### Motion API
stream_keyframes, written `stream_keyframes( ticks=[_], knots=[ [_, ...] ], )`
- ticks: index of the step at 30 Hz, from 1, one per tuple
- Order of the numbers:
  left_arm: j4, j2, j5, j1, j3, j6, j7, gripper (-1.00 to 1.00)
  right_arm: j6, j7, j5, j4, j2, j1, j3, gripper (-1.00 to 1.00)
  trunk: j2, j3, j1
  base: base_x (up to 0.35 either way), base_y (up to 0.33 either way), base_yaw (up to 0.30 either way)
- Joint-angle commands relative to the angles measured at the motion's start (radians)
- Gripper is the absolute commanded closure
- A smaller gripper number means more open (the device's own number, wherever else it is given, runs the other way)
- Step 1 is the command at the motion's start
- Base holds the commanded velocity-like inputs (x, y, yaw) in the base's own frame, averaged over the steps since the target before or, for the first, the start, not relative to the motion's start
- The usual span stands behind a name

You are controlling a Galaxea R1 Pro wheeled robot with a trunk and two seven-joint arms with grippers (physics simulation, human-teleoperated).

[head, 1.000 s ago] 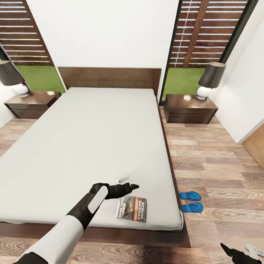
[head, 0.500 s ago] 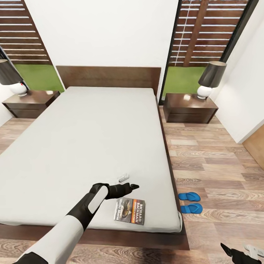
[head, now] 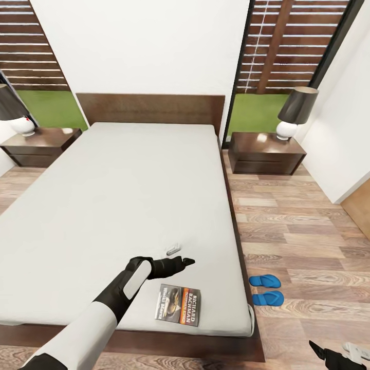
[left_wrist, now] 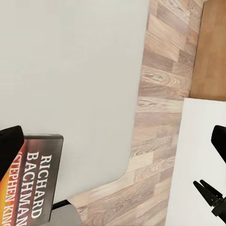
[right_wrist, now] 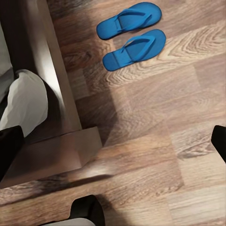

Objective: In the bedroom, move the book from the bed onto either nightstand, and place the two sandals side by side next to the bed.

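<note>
1. Head view: the bed (head: 128, 205) fills the middle, with its dark headboard against the white wall. The book (head: 178, 304) lies flat on the mattress near the foot corner on the robot's right. The left gripper (head: 181, 255) hangs over the mattress just beyond the book, its fingers apart with both tips dark; it holds nothing. A nightstand (head: 266, 152) with a lamp (head: 294, 113) stands on each side of the headboard; the other nightstand (head: 40, 146) is at the far left. The two sandals (head: 266, 289) lie side by side on the plank floor (head: 303, 231), just beside the bed's right edge. The right gripper (head: 336, 353) shows at the lower right corner over the floor; whether its fingers are spread or closed cannot be told.

2. Left wrist view: the book's cover (left_wrist: 33, 183) is close enough to read "RICHARD BACHMAN" in white above an orange band, resting on grey mattress (left_wrist: 70, 70), with floor beyond the bed's edge.

3. Right wrist view: both blue sandals (right_wrist: 132, 35) appear large, straps visible, parallel and nearly touching on the floor, near the bed's dark frame corner (right_wrist: 56, 146).
</note>
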Motion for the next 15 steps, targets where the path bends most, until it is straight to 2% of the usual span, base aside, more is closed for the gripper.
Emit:
stream_keyframes(
  ticks=[1, 5, 11, 15],
  knots=[
    [0.0, 0.0, -0.001, -0.001, 0.0, 0.003, -0.002, -1.0, -0.002, 0.006, -0.006, 0.002, 0.0, -0.001, -0.001, -1.0, -0.001, -0.001, 0.0, 0.007, -0.003, 0.0],
    [0.0, 0.0, -0.001, -0.001, 0.0, 0.003, -0.002, -1.0, -0.002, 0.006, -0.006, 0.002, 0.0, -0.001, -0.001, -1.0, -0.001, -0.001, 0.0, 0.003, -0.001, 0.0],
    [0.0, 0.0, -0.001, -0.001, 0.0, 0.004, -0.002, -1.0, -0.002, 0.006, -0.006, 0.002, 0.0, -0.001, -0.001, -1.0, -0.043, -0.02, 0.023, 0.0, 0.0, 0.0],
    [0.0, 0.0, -0.001, -0.001, 0.0, 0.004, -0.002, -1.0, -0.002, 0.006, -0.006, 0.002, 0.0, -0.001, -0.001, -1.0, -0.043, -0.02, 0.023, 0.0, 0.0, 0.0]
  ],
)
